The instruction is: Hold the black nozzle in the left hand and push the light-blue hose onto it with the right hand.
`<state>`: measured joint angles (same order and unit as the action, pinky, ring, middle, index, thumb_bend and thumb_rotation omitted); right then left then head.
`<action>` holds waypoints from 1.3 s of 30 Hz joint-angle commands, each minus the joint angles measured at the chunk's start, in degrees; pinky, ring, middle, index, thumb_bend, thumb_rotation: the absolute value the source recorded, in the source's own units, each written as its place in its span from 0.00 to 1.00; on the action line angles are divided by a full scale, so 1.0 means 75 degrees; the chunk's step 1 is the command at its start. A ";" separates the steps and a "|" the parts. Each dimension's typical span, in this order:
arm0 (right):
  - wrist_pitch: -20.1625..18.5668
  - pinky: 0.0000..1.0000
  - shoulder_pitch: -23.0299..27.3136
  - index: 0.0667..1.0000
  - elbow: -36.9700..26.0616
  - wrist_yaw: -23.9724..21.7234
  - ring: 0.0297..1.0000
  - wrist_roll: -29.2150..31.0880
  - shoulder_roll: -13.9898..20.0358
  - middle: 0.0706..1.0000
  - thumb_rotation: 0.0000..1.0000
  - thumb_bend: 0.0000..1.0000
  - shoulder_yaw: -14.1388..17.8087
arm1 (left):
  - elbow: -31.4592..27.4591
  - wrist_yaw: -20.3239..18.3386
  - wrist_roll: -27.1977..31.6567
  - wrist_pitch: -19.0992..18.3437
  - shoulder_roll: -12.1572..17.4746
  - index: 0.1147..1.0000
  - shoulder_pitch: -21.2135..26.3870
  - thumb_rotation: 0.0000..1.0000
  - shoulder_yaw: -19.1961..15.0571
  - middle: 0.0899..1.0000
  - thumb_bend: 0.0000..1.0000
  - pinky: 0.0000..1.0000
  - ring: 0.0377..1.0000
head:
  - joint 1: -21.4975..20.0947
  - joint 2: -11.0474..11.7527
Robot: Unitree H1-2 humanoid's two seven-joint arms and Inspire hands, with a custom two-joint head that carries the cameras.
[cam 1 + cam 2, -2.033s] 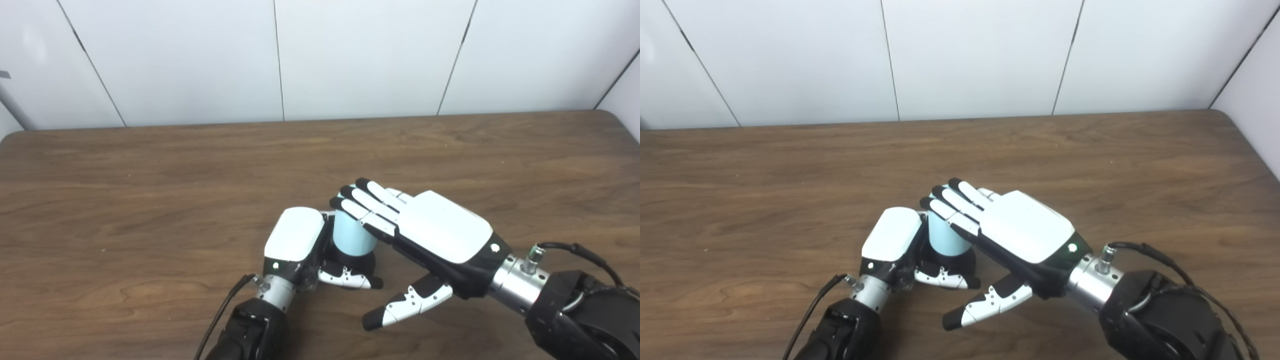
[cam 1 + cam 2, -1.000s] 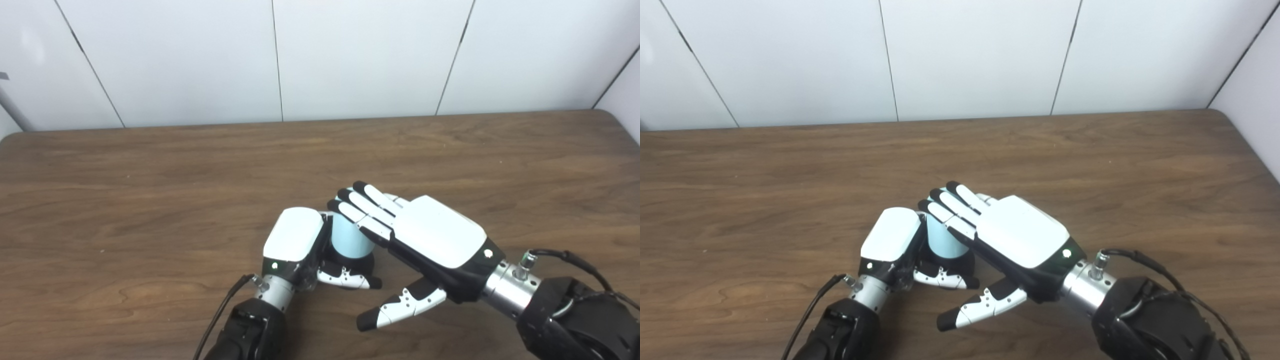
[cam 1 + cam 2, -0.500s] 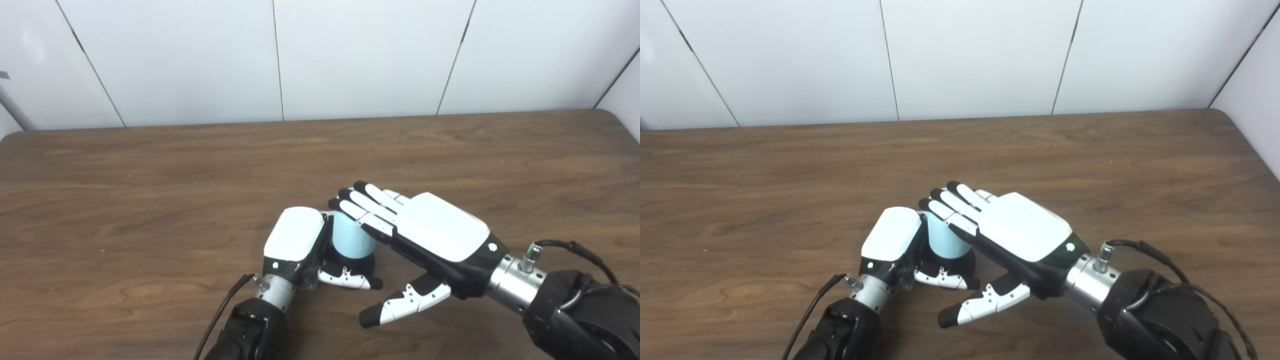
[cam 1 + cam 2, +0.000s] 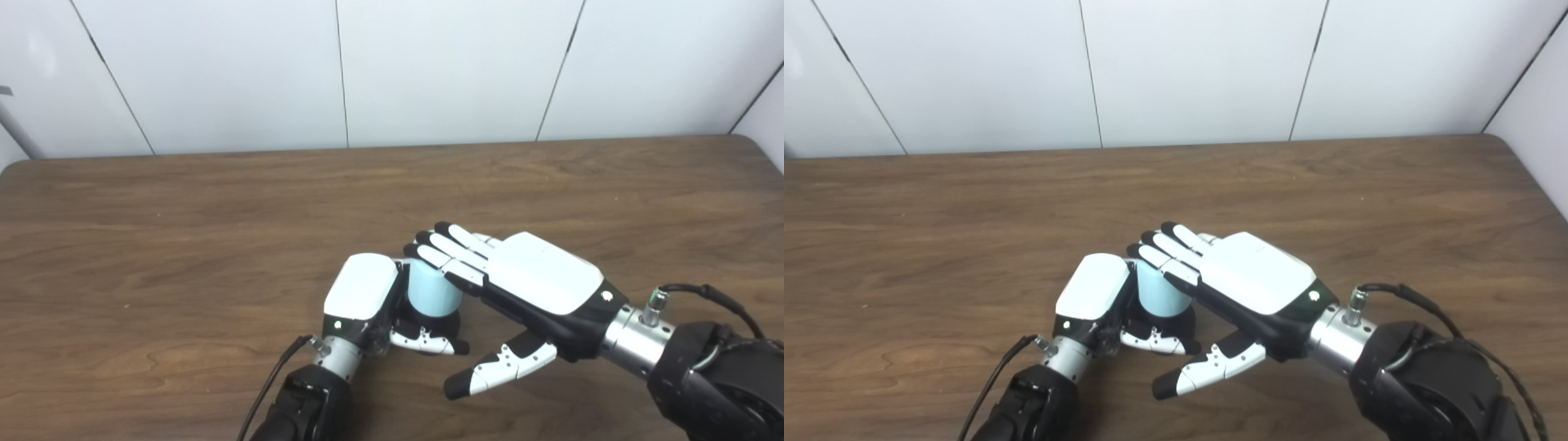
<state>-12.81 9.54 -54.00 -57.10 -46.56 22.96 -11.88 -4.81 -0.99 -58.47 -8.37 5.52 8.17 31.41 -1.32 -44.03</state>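
A short light-blue hose (image 4: 432,295) stands upright on a black nozzle (image 4: 445,321) near the table's front middle. My left hand (image 4: 366,301) is shut on the black nozzle, its thumb curled around the base in front. My right hand (image 4: 520,285) lies flat and open, fingers stretched over the top of the light-blue hose and resting on it, thumb hanging free below at the front. The top rim of the hose is hidden under those fingers. In the right eye view the hose (image 4: 1160,296) shows between both hands.
The brown wooden table (image 4: 184,233) spreads wide on all sides of the hands. White wall panels (image 4: 429,67) rise behind its far edge. A black cable (image 4: 269,380) runs along my left wrist.
My right hand dipped slightly onto the hose top and came back up a little; its thumb shifted. The left hand, the nozzle and the hose have stayed in place.
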 commanded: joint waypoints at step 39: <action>0.0170 0.92 -0.0849 0.99 0.0576 0.0066 1.00 -0.0329 0.0288 0.99 1.00 0.66 -0.0700 | 0.0106 -0.0610 -0.0267 -0.0263 0.0188 0.43 -0.0235 0.00 0.0034 0.35 0.52 0.33 0.39 | -0.0032 -0.0096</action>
<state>-10.78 6.16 -52.18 -50.74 -49.91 22.93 -15.69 -5.36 -2.36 -58.97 -8.41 5.62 8.03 31.37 -1.49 -44.73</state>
